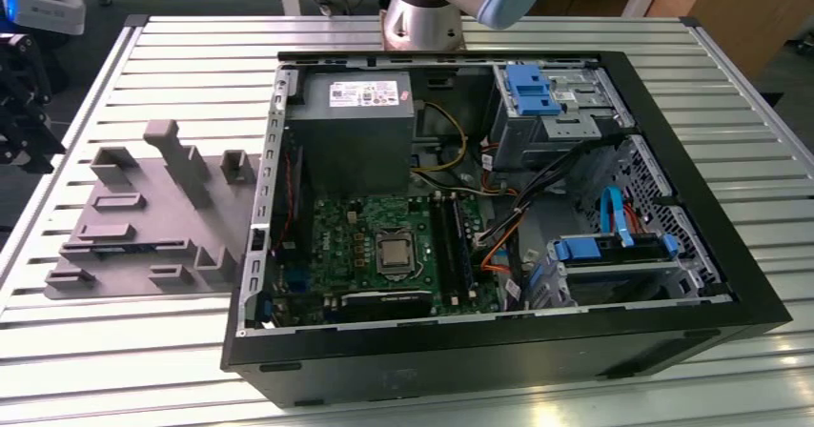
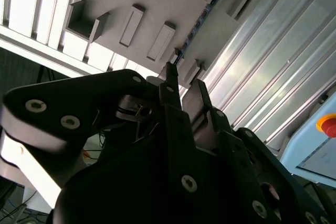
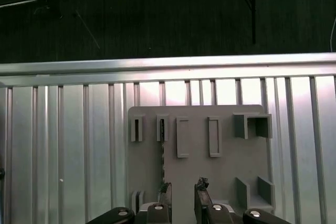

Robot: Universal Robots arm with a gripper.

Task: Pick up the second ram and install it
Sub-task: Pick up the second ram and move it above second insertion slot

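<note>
Here is the pincer (image 3: pixel 183 186), fingers parted and gripping nothing, hanging above the grey holder (image 3: pixel 226 171) in both wrist views. The second ram (image 3: pixel 162 156) lies in that holder, a thin dark strip seen edge-on, running from a slim slot towards the pincer. One fingertip (image 3: pixel 165 188) sits just beside its near end. In the second wrist view the strip (image 2: pixel 201 20) shows a bluish tint along its edge.

Over to the exterior view: the holder rests on the slatted bench (image 1: pixel 128 351), just beside the open computer case (image 1: pixel 483 360) on that view's left. Inside the case lie a green motherboard (image 1: pixel 350 232) with long black slots (image 1: pixel 445 241), a grey power supply (image 1: pixel 350 132), blue drive brackets (image 1: pixel 525 89) and loose cables (image 1: pixel 509 232).
</note>
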